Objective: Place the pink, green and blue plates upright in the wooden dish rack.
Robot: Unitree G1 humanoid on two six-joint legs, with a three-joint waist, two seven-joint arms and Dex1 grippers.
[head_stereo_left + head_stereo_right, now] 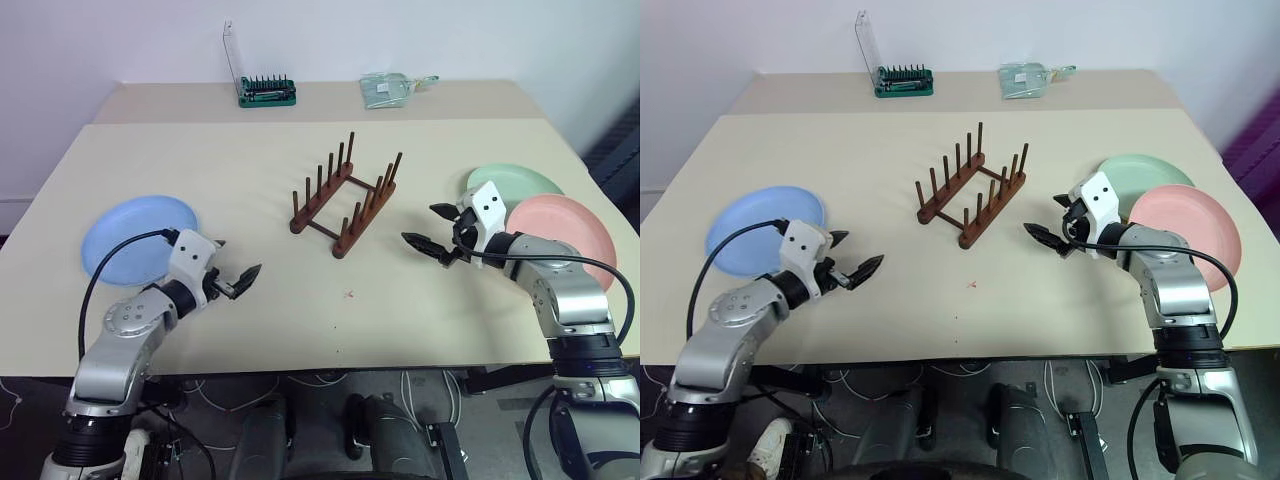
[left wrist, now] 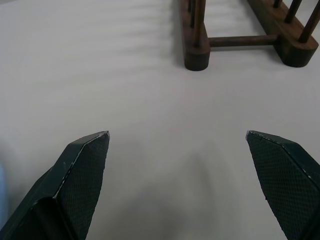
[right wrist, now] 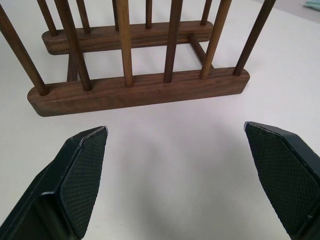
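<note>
Head views: wooden dish rack (image 1: 345, 200) empty, blue plate (image 1: 138, 238) left, green plate (image 1: 515, 183) and pink plate (image 1: 562, 226) right, all flat. Left gripper (image 1: 236, 279) and right gripper (image 1: 430, 228) spread wide, empty. Probably pre-grasp.

Beige table (image 1: 250, 180) bears wooden dish rack (image 1: 345, 200), blue plate (image 1: 135, 238), green plate (image 1: 515, 182), pink plate (image 1: 565, 225).

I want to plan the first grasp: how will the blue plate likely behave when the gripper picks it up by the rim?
The blue plate looks thin, matte and shallow, so it is probably light and stiff. It lies flat on the table, so a finger may struggle to get under the low rim. Pushed, it would likely slide, not tip.
</note>
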